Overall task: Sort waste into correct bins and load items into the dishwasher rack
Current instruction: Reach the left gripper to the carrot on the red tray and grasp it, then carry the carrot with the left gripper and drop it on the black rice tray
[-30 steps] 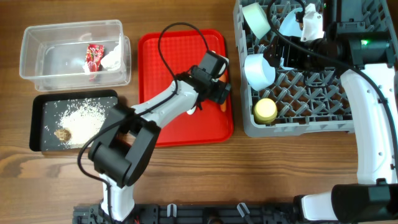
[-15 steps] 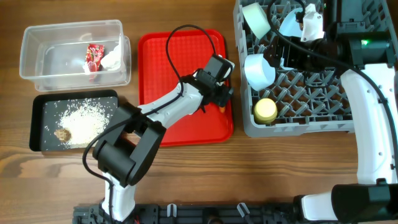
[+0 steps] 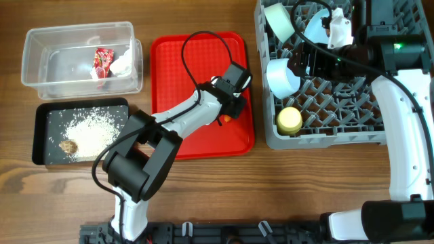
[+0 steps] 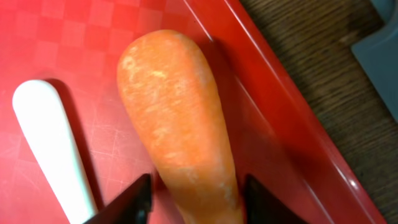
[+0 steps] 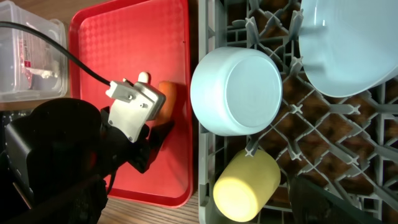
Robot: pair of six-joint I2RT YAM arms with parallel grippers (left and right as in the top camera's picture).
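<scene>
An orange carrot (image 4: 177,124) lies on the red tray (image 3: 176,68) near its right edge and shows as a small orange tip in the overhead view (image 3: 222,120). My left gripper (image 4: 194,205) is open, with one finger on each side of the carrot's narrower part. A white plastic spoon (image 4: 53,143) lies just left of the carrot. My right gripper (image 3: 298,62) hovers open and empty over the grey dishwasher rack (image 3: 339,115). The rack holds two pale bowls (image 3: 279,20) (image 3: 283,76), the pale-blue plate (image 3: 319,27) and the yellow cup (image 3: 289,120).
The clear tub (image 3: 41,64) at the back left holds the red wrapper (image 3: 102,61) and the white tissue (image 3: 122,64). The black tray (image 3: 41,135) in front of it holds rice (image 3: 91,125) and a brown lump (image 3: 68,146). The left arm's cable loops above the red tray.
My left gripper has shifted a little toward the front, closing in over the carrot. The visible orange tip now shows further left. The right arm has barely moved.
</scene>
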